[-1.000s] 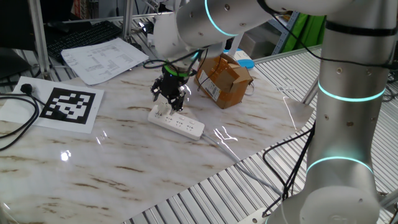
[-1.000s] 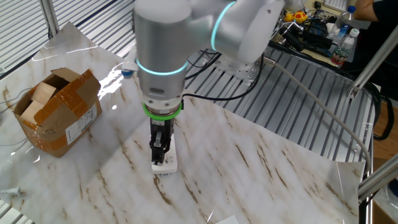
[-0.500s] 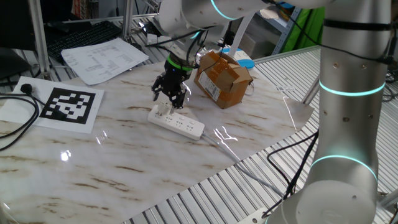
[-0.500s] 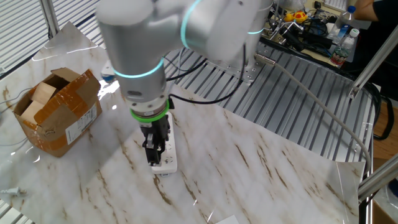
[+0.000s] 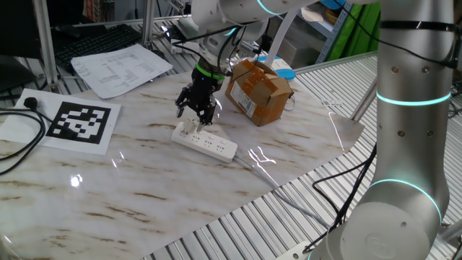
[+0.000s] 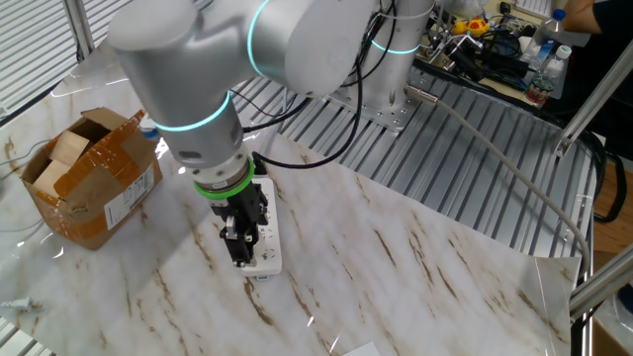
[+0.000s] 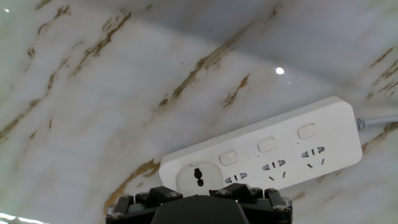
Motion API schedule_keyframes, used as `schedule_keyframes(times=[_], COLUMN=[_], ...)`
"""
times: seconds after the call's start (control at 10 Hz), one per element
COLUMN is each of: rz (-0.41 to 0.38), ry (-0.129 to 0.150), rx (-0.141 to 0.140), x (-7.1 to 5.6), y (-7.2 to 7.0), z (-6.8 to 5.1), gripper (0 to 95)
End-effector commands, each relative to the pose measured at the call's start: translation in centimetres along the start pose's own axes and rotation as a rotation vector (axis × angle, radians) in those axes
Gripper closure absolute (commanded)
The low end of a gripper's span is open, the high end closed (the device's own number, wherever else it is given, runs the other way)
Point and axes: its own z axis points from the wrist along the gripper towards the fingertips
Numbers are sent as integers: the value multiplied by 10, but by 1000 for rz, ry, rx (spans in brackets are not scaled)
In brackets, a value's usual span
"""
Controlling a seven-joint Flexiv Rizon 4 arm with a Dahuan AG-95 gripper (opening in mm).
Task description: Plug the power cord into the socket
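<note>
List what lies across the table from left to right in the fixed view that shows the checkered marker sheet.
Black plug → checkered marker sheet → printed papers → gripper above the power strip → cardboard box.

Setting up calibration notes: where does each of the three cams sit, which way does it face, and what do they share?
One fixed view: off the table's edge, looking across the marble table; shows the arm's column, gripper, power strip, cardboard box.
Other fixed view: opposite side, high, looking down; arm, gripper, box.
Hand view: on the hand, facing steeply down; only the gripper's dark edge shows.
Shared: all see the strip; the white plug sits in its end outlet.
</note>
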Motion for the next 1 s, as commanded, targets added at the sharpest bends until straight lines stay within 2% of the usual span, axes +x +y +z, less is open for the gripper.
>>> schedule_keyframes(times=[0.1,0.3,0.5,0.6,1.0], rz=[-23,-26,-26,-29,-27], ry=[14,27,59,61,81], rx=[17,20,26,28,39], x=[1,1,1,1,1], y=[-2,-3,-3,-4,-6], z=[-1,-1,-1,0,0], gripper=[190,190,190,380,380])
